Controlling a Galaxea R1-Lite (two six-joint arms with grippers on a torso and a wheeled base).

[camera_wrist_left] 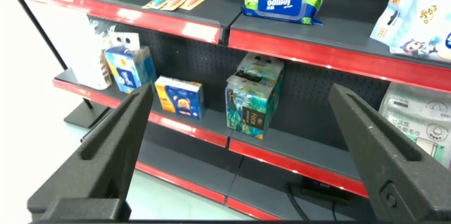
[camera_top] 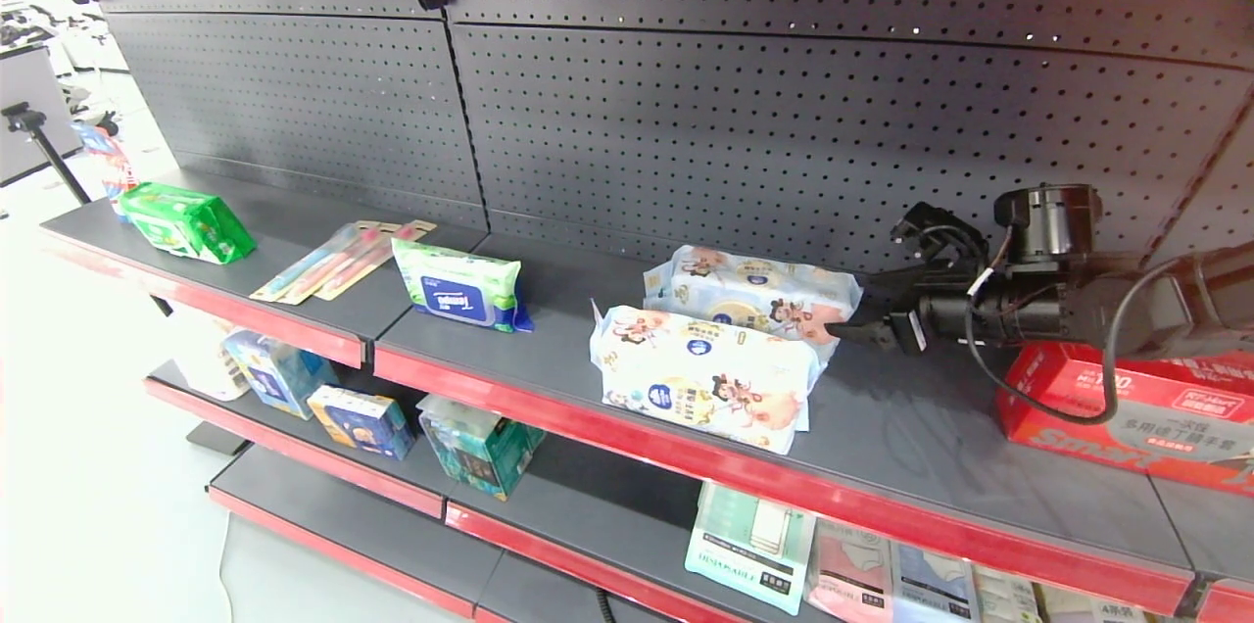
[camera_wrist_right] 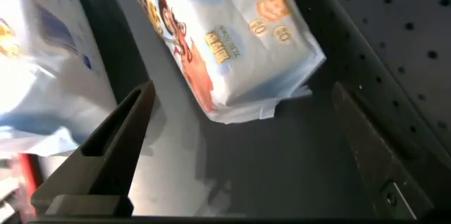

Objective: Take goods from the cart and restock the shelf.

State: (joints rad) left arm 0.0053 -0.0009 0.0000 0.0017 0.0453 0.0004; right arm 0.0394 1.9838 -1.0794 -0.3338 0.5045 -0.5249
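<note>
**Both jaws wide, two soft packs on the shelf**

Our right gripper (camera_wrist_right: pixel 241 97) stands spread wide, holding nothing. Its wrist view shows the rear pack (camera_wrist_right: pixel 225 41), glossy soft plastic with a crimped end, lying just ahead on the dark shelf board (camera_wrist_right: pixel 282 168). The head view adds the pillowy front pack (camera_top: pixel 705 373) beside it. Our left gripper (camera_wrist_left: pixel 239 94), equally wide, faces cardboard boxes (camera_wrist_left: pixel 180 97) on a lower shelf.

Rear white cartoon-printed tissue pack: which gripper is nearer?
Right. The right gripper is beside the rear white cartoon-printed tissue pack; the left gripper sits apart, facing the lower shelf.
</note>
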